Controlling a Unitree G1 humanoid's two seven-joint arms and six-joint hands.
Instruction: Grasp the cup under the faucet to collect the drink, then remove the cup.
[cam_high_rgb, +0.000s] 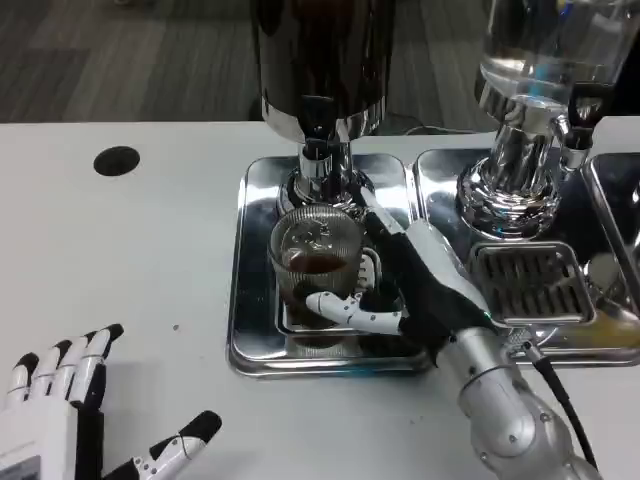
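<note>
Glass cup (318, 255): ribbed and clear, standing upright in the centre of the frame on a shiny metal tray (250, 300), with a shallow layer of dark drink in the bottom.
Faucet (316, 150): a chrome spout directly above the cup's mouth, hanging from a dark drink dispenser (320, 50) at the top centre.
Right robot hand (405, 285): reaching in from the lower right, open around the cup from its right side; a white finger curls across the cup's front lower wall and the dark palm sits against its side.
Left robot hand (60, 400): lower left corner, released, fingers spread, holding nothing, well apart from the cup.
Key relation: the cup sits just left of the right palm, its long axis vertical; the right robot hand is far nearer than the left, so removing the cup looks like the right hand's job, probably a pull toward the lower right, kept level to avoid spilling.
Task stage: the cup appears only slightly filled; whether drink is flowing cannot be told.
Second dispenser (530, 110): clear, chrome-based, upper right, on its own tray with a slotted drip grate (530, 285).
Surface: white, with a dark round hole (117, 161) at upper left.
Room: grey striped floor across the top edge.
</note>
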